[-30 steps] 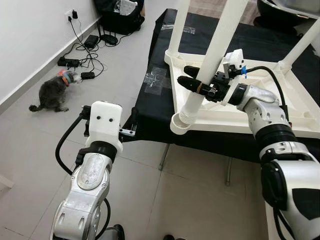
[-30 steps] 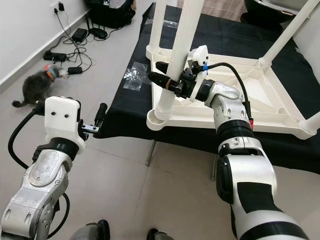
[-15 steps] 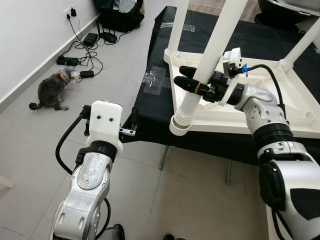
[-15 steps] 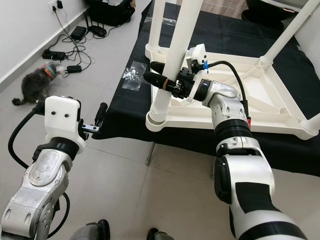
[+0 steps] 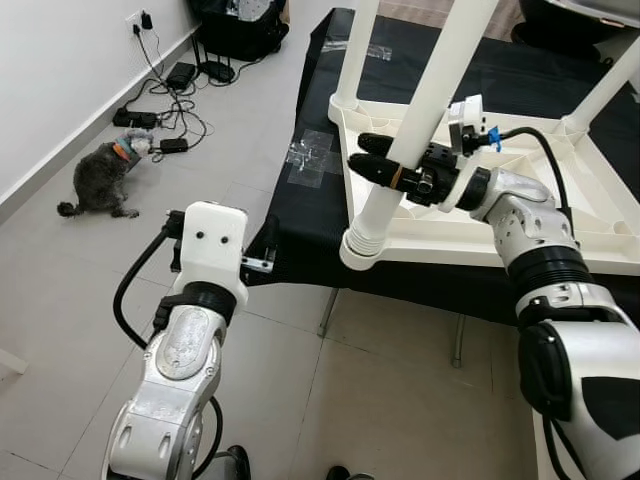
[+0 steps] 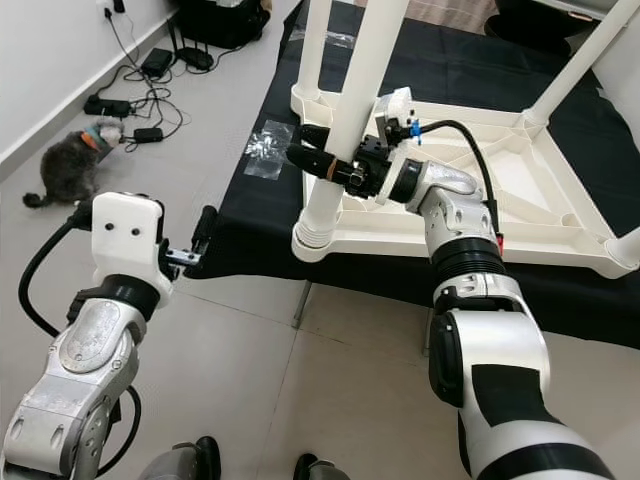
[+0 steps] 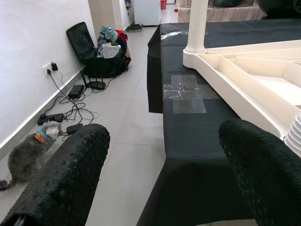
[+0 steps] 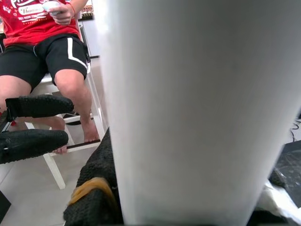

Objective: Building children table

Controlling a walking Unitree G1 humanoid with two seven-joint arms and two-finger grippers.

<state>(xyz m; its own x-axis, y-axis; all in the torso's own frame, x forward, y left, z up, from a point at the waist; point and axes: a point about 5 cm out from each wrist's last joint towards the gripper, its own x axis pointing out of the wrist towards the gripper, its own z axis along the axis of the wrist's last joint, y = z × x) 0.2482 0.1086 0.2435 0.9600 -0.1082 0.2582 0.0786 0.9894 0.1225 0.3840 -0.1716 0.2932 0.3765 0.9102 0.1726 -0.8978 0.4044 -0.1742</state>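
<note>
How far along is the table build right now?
Done: three white legs already stand in the upturned white tabletop, like the far-left leg. In hand: the right gripper, jaws around the near-corner leg, at its socket. Left: whether that leg is fully seated is unclear. The left gripper is open, idle.

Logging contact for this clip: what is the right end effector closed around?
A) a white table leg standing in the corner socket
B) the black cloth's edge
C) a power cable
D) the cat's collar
A: the right end effector grips the white table leg, whose ribbed end sits in the upturned tabletop corner.
</note>
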